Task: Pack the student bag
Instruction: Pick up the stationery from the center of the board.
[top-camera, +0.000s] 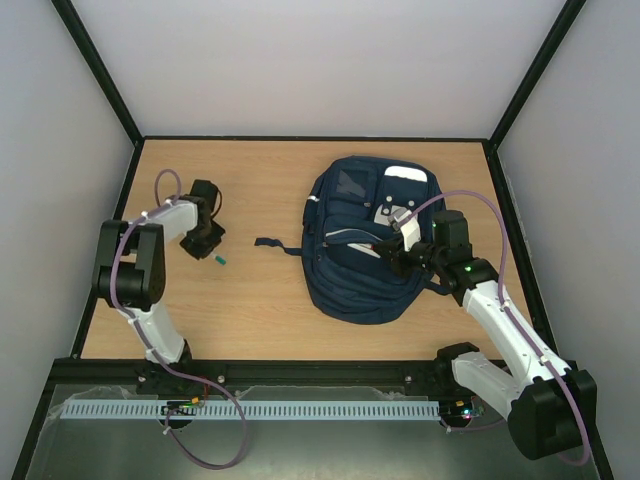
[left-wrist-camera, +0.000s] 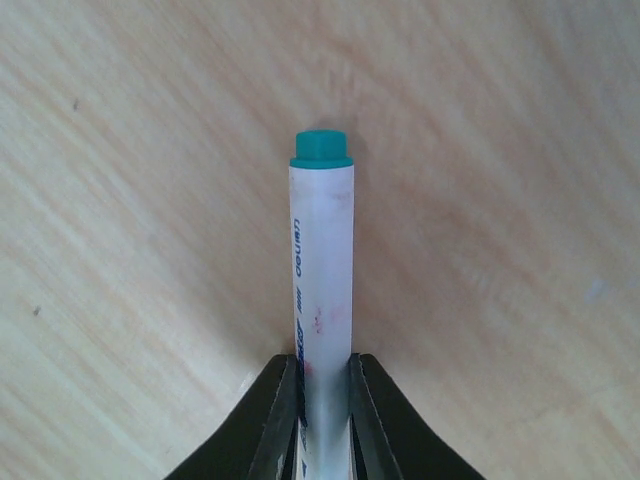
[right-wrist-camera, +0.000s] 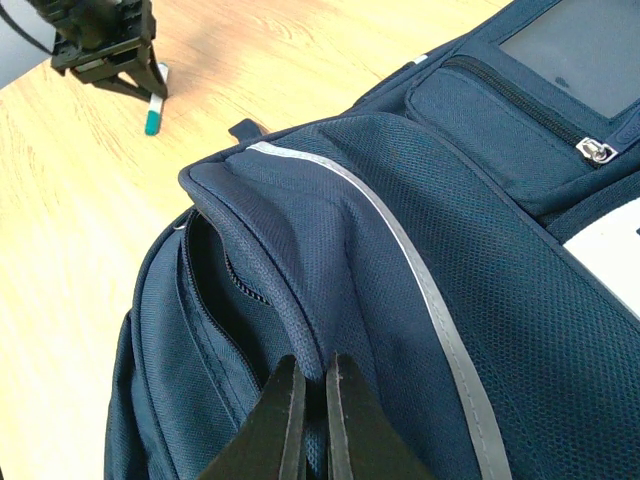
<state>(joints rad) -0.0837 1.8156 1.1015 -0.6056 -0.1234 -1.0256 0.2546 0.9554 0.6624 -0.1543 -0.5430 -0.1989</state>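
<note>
The right pincer (right-wrist-camera: 313, 372) pinches a fold of the large navy blue fabric backpack (top-camera: 345, 290), which lies right of centre on the wooden surface (top-camera: 260, 320), apparently to hold its mouth open. The left pincer (left-wrist-camera: 324, 375) clamps a white teal-capped marker (left-wrist-camera: 322, 260), likely bound inside.

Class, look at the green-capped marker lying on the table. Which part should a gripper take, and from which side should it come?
Take the marker on its white barrel, well behind the cap, from above, one finger each side. It lies flat on the table, slim and round, so jaws span it crosswise, as the left gripper does.
</note>
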